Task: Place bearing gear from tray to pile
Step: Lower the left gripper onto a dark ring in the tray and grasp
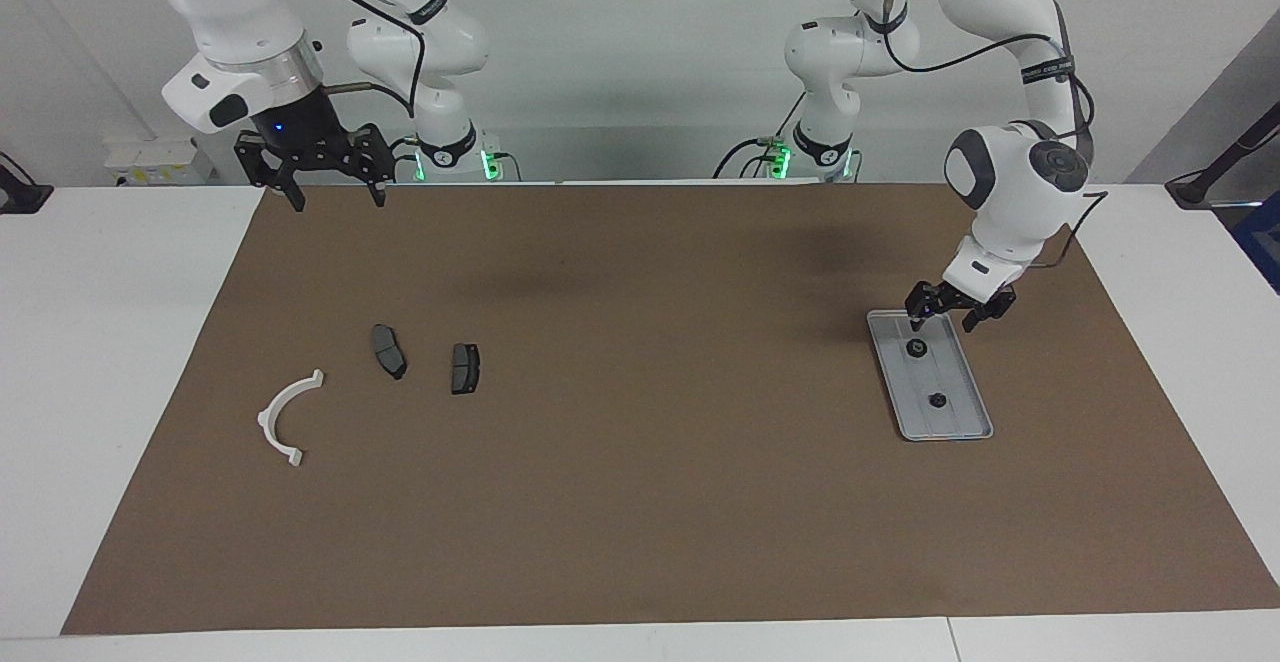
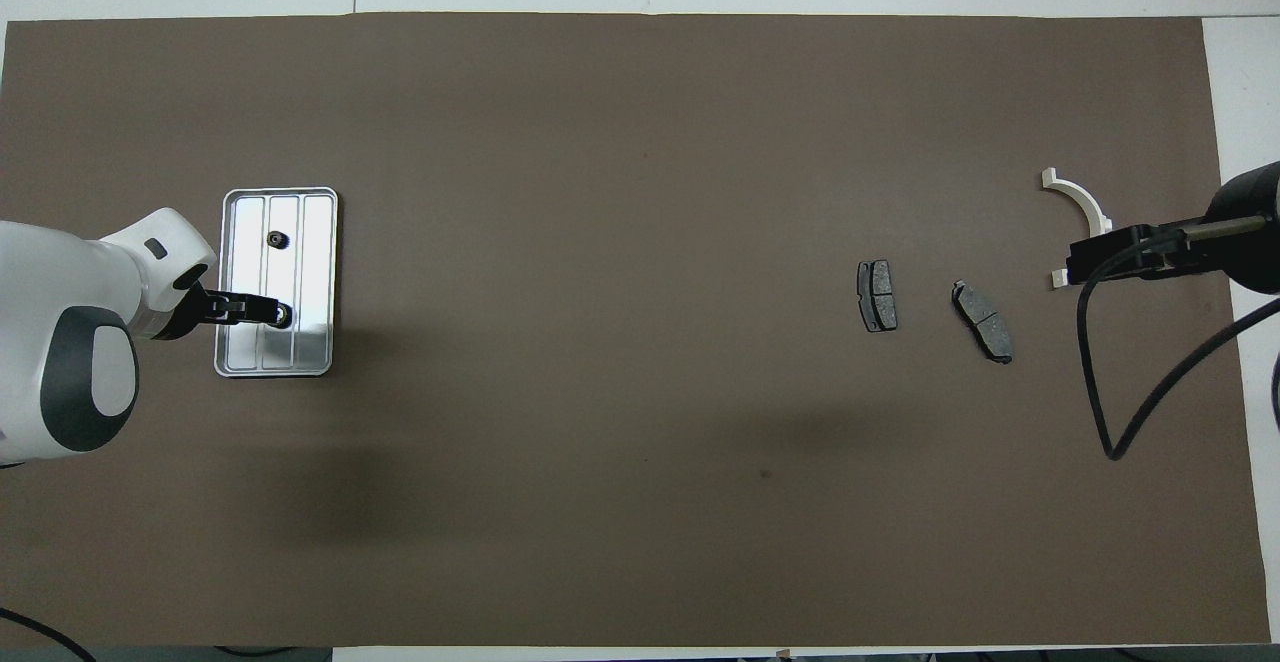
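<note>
The silver tray (image 1: 952,422) (image 2: 315,242) lies at the left arm's end of the mat. Two small dark bearing gears rest in it: one nearer to the robots (image 1: 916,348) (image 2: 284,317), one farther (image 1: 937,400) (image 2: 276,238). My left gripper (image 1: 942,320) (image 2: 268,311) hangs open, low over the tray's end toward the robots, right by the nearer gear with a small gap showing and nothing held. The pile is a white curved bracket (image 1: 285,417) (image 2: 1080,198) and two dark flat pads (image 1: 388,350) (image 1: 465,367) (image 2: 877,295) (image 2: 982,320). My right gripper (image 1: 333,194) (image 2: 1085,260) waits open, raised.
A brown mat (image 1: 640,502) covers most of the white table. A black cable (image 2: 1100,392) hangs from the right arm over the mat at that arm's end. In the overhead view the right gripper covers part of the white bracket.
</note>
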Robot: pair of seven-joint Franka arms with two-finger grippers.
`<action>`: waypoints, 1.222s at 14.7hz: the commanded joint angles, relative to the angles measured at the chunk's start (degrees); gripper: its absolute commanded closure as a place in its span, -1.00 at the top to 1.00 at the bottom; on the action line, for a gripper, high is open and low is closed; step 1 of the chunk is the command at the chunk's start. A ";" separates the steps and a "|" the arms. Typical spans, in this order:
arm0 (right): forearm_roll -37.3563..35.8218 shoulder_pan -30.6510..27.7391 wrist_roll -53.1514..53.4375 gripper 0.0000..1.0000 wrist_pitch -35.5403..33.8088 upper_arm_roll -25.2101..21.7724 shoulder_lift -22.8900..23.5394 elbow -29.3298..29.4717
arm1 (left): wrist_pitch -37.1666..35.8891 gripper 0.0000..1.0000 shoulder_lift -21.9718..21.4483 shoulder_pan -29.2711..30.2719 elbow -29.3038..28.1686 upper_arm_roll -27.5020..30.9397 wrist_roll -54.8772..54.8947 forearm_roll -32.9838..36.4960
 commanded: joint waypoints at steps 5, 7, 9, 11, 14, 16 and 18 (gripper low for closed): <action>1.22 -0.63 0.53 1.00 0.65 0.23 -0.85 -0.86 | 4.73 0.77 0.81 -1.33 -2.93 0.10 -0.35 0.86; 1.22 -0.54 0.53 1.00 0.65 0.23 -1.28 -1.21 | 4.82 0.77 1.16 -1.42 -3.02 0.10 -0.44 0.86; 1.22 -0.63 0.44 1.00 0.65 0.23 -1.29 -1.21 | 5.78 0.77 1.69 -2.38 -3.55 0.10 -1.14 0.77; 1.22 -0.54 0.44 1.00 0.65 0.23 -1.37 -1.21 | 6.75 0.77 1.87 -2.48 -3.81 0.10 -1.58 0.86; 1.22 -0.63 0.44 1.00 0.65 0.23 -1.38 -1.21 | 7.36 0.77 2.30 -2.39 -4.43 0.10 -1.49 0.86; 1.22 -0.11 0.79 1.00 0.74 0.23 -1.38 -1.47 | 7.89 0.77 2.57 -2.39 -4.43 0.10 -1.32 0.86; 1.22 0.16 1.14 1.00 1.17 0.32 -1.38 -2.43 | 7.98 0.77 2.74 -2.30 -4.43 0.19 -1.06 0.85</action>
